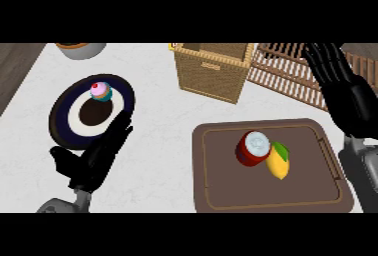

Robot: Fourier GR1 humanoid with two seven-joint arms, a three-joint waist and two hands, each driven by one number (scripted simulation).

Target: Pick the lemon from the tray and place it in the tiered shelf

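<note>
A yellow lemon (278, 163) with a green leaf lies on the brown tray (221, 190) at the lower right, touching a red can (253, 147) on its left. The wooden slatted tiered shelf (284, 75) stands at the upper right. My right hand (338, 75) is raised along the right edge, over the shelf's right part, fingers straight and open, holding nothing. My left hand (96, 155) rests open at the lower left, its fingers reaching over the rim of a dark plate.
A wicker basket (212, 70) stands at the top centre, left of the shelf. A dark plate (70, 112) with a white ring carries a cupcake (101, 91). A bowl (80, 48) shows at the top left edge.
</note>
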